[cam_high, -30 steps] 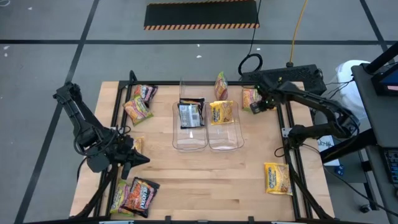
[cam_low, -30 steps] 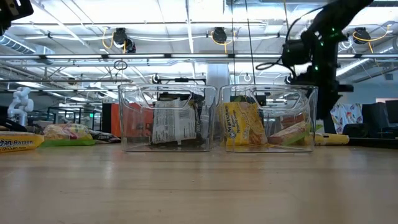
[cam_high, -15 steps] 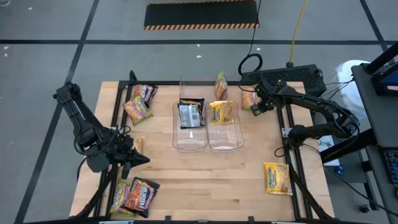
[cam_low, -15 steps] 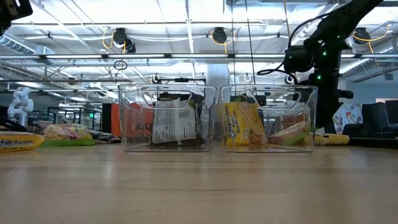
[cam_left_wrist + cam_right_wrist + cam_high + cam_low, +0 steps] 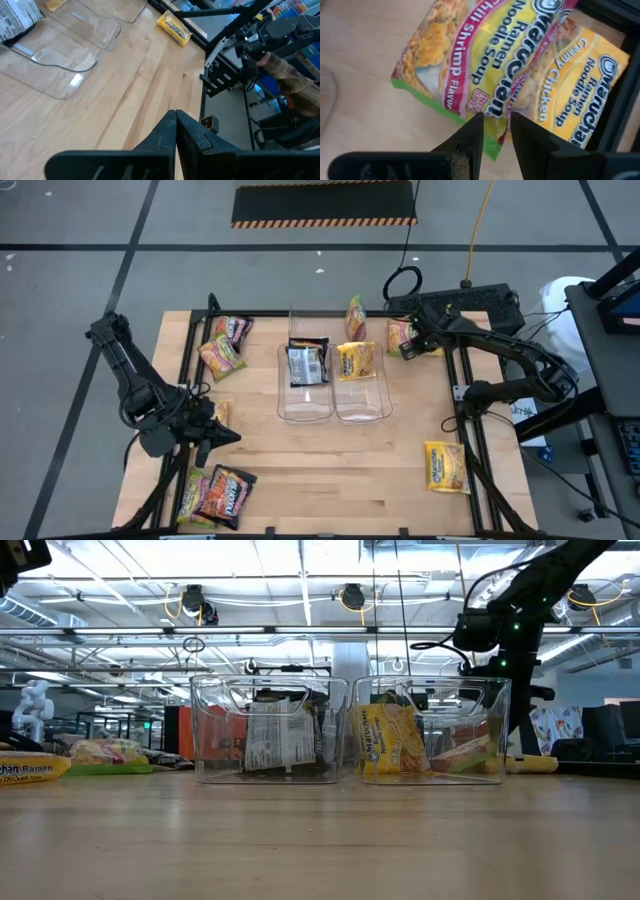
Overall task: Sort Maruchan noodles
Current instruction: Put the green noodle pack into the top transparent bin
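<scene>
The Maruchan noodles are spread out: a pink-green packet [image 5: 470,55] and a yellow packet [image 5: 570,85] lie together near the back right corner of the table [image 5: 320,470], one dark packet [image 5: 306,363] sits in the left clear bin [image 5: 304,402], one yellow one [image 5: 357,360] sits in the right clear bin [image 5: 364,402], and more wait by the back left corner, the front left corner and the front right corner. In the last second our right gripper [image 5: 414,345] has slid a little toward the back edge, and now it hangs right over the pink-green packet with its fingers open and a narrow gap between them. We think this means the next pick is about to start, but we cannot quite tell if the fingertips touch the packet yet. Nothing new has gone into a bin. Our left gripper [image 5: 176,131] has not moved; it waits near the left edge of the table, pinched shut and holding nothing.
</scene>
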Tool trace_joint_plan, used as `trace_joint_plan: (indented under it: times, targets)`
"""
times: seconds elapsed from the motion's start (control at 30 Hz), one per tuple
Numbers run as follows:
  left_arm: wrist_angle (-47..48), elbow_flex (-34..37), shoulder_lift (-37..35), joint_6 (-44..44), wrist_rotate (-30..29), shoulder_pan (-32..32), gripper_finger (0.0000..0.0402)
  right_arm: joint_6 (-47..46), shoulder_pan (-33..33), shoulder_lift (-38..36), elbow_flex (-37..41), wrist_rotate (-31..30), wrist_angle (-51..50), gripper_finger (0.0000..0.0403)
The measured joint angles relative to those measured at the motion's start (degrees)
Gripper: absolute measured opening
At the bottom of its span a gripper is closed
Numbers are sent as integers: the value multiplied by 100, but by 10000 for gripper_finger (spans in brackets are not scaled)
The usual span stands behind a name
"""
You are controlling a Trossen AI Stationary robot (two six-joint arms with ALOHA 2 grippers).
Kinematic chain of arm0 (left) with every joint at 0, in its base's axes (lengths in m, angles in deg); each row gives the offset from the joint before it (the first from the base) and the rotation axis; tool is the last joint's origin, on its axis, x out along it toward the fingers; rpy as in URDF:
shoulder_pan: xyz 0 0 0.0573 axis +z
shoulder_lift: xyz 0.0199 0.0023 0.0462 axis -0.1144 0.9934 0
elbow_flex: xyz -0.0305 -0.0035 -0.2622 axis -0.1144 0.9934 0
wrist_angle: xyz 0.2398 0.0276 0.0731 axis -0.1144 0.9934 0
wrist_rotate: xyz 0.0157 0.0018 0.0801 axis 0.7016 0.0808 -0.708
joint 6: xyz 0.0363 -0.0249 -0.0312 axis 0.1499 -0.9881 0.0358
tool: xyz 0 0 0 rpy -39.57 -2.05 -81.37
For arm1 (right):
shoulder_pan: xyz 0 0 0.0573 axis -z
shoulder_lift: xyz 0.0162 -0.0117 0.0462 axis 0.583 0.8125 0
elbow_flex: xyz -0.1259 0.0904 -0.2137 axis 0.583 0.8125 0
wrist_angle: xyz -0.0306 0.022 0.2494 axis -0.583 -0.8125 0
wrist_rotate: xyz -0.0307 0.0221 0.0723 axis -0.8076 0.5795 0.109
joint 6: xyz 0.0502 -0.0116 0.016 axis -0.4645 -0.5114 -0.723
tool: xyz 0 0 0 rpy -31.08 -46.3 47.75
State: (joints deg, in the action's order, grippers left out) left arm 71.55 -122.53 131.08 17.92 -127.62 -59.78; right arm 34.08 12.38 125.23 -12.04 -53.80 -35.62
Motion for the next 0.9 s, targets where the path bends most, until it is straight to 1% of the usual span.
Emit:
trace_joint_plan:
  times: [0.23,0.33,0.4,0.63,0.73,0.83,0.9]
  targets:
    - [0,0,1,-25,1,-1,7,-155,112,0,0,35,-149,91]
    - [0,0,2,-28,1,1,7,-34,116,0,0,290,-169,91]
    - [0,0,-1,-28,1,-1,7,39,123,-1,19,323,-139,91]
    - [0,0,1,-45,1,-1,7,3,286,-4,461,339,-53,91]
    - [0,0,2,-45,3,-1,7,31,340,-4,754,609,164,91]
    - [0,0,-1,-45,3,-2,8,189,338,-4,1039,1037,729,91]
    - [0,0,1,-60,3,1,7,225,333,-2,1174,1215,1051,91]
